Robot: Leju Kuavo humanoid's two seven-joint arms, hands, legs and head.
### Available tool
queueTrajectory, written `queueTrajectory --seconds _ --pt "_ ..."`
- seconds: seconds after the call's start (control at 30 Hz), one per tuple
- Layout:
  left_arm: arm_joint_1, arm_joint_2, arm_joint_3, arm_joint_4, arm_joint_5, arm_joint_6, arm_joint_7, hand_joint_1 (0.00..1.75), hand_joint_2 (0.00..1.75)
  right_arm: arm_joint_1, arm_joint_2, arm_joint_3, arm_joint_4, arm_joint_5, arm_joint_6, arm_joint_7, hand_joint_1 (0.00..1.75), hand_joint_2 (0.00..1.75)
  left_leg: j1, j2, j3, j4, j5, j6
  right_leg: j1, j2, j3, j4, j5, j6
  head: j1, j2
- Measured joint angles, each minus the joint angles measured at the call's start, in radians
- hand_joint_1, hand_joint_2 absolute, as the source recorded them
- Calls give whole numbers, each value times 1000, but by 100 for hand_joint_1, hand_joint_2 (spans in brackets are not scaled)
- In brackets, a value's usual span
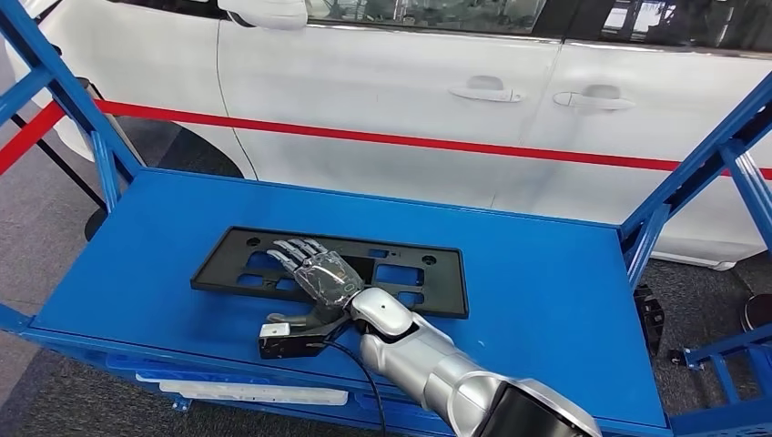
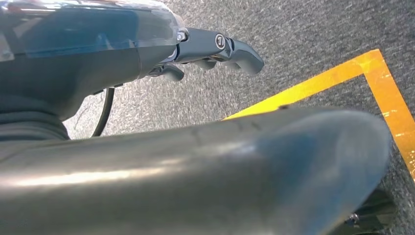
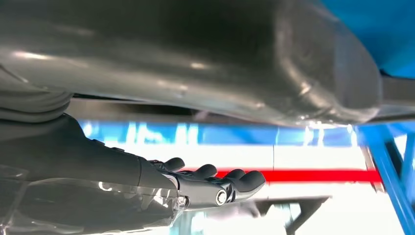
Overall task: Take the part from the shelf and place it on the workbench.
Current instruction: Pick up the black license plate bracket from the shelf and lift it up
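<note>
I have the right hand (image 1: 320,276) stretched flat over the black plate (image 1: 428,287), palm down, fingers (image 1: 296,248) straight and slightly apart, reaching toward the far edge of it. From the head view the hand lies over the middle-left of the plate, with the thumb (image 1: 296,320) tucked out on the near side, past the plate's near edge. I cannot tell whether the palm is actually touching the plate or just hovering above it. In the right wrist view the fingers (image 3: 215,183) look extended with nothing between them, so I judge this hand holds nothing and is spread wide.

The plate lies flat on the blue table (image 1: 546,300), directly under and beyond the hand, its long side running across in front of me. That flat pose seems sensible: a thin, wide part like this offers no edge to close on from above, so I would guess the hand is laid out either to let it go cleanly or to slide fingers under a rim.

Behind the table, well beyond the fingertips, stands a white car (image 1: 410,82) with a red tape (image 1: 382,138) stretched across in front of it.

My left hand (image 2: 215,51) hangs down over grey carpet (image 2: 303,44) near a yellow floor line (image 2: 342,78); its fingers look extended, the hand open
</note>
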Motion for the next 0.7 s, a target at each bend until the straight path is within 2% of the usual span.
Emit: queueTrajectory --seconds 0.03,0.07,0.13,0.2,0.3,0.5,0.57,0.63,0.7 --pt "0 -1 0 0 -1 0 0 0 0 -2 0 12 0 33 -19 17 0 175 -4 1 0 1 -1 -1 5 -5 37 -69 22 -9 0 0" --pt "-1 -2 0 0 -2 0 1 0 0 -5 0 25 0 66 -33 33 0 175 -6 1 -1 2 -1 -3 8 -9 64 -122 36 -16 0 0" --pt "-2 -2 0 0 -4 0 3 0 0 -10 0 54 1 127 -47 67 0 175 -9 3 -5 6 -4 -5 12 -14 80 -160 38 -14 0 0" --pt "-2 -1 0 0 -6 0 4 0 0 -17 -2 81 2 179 -54 95 0 175 -7 4 -6 7 -5 -7 12 -11 79 -163 41 -8 0 0" --pt "-1 -1 0 0 -11 0 5 0 0 -42 -6 118 2 261 -77 134 0 175 -6 5 -5 3 -2 -13 13 -9 77 -162 41 -12 0 0" --pt "-2 -1 -2 0 -20 1 5 0 0 -84 -24 194 1 399 -164 208 0 175 -5 5 -4 1 0 -17 14 -9 76 -160 40 -17 0 0" --pt "-3 -2 -2 0 -20 1 5 0 0 -89 -29 209 1 409 -173 213 0 87 -5 5 -4 1 1 -17 14 -9 76 -160 41 -17 0 0" --pt "-3 -2 -2 0 -21 1 5 0 0 -91 -34 220 -3 431 -185 221 0 87 -5 5 -4 1 1 -18 14 -9 76 -160 41 -17 0 0" --pt "-3 -2 -2 0 -23 1 6 0 0 -90 -42 229 -20 475 -195 236 0 175 -5 5 -4 1 1 -18 13 -9 76 -160 41 -17 0 0"
